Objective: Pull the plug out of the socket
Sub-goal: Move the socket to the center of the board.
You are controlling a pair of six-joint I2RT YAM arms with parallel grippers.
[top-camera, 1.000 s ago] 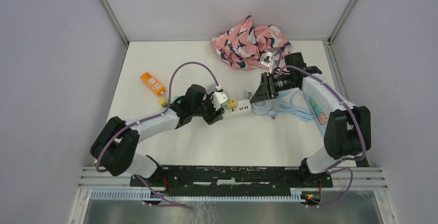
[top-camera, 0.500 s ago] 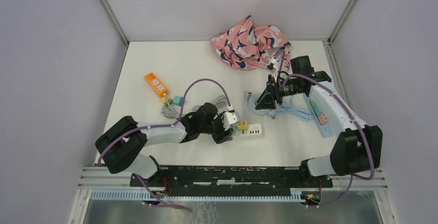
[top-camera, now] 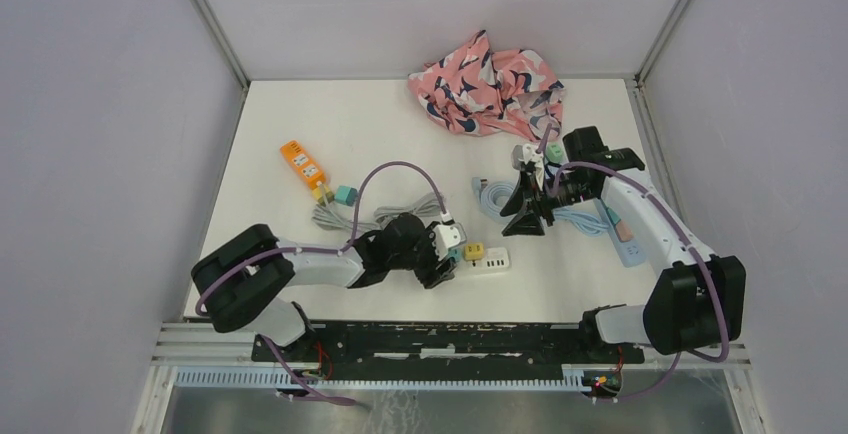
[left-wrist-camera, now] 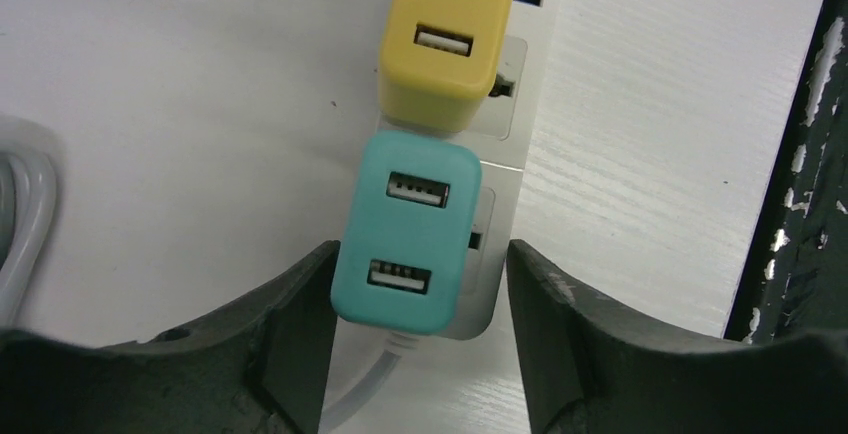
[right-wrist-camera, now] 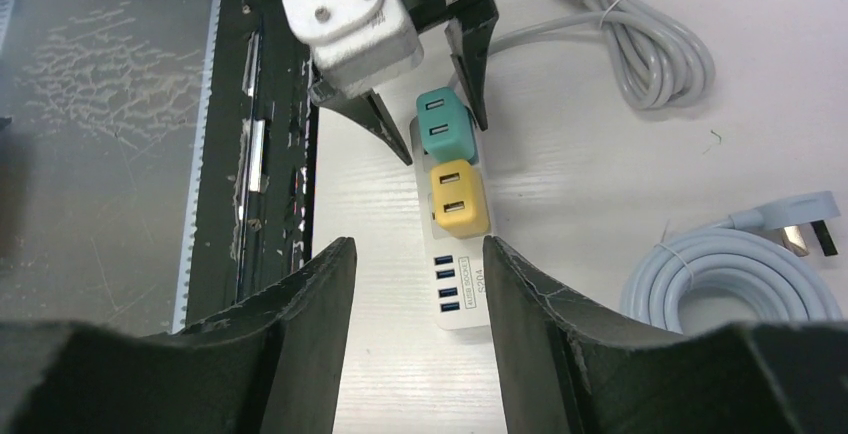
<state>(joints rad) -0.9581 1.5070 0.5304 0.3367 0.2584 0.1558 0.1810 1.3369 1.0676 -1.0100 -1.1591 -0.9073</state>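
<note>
Left wrist view is showing the left claw [left-wrist-camera: 420, 254] standing open, its two dark fingers [left-wrist-camera: 290, 324] reaching along either side of the teal plug [left-wrist-camera: 410, 234]. One finger is touching or nearly touching the plug's side; the other is standing apart from it, beside the edge of the white power strip [left-wrist-camera: 500, 194]. The teal plug is sitting in the strip's end socket, right between the fingertips, with its two USB ports facing up. A yellow plug [left-wrist-camera: 440, 39] is sitting in the next socket, just beyond the teal one and touching it. A white cord is leaving the strip's end towards the claw.

From the top, the strip [top-camera: 487, 259] is lying on the desk [top-camera: 350, 124] with its long axis running left to right, near the front edge. The teal plug is at its left end, and a row of blue USB ports [right-wrist-camera: 447, 284] is at the far end.

The right claw [right-wrist-camera: 415, 244] is hanging open and empty above the desk, looking down the strip's length, well apart from both plugs. A grey cable [right-wrist-camera: 640, 44] is lying coiled behind the left claw, and a pale blue cable [right-wrist-camera: 740, 284] is lying coiled beside the right one.
</note>
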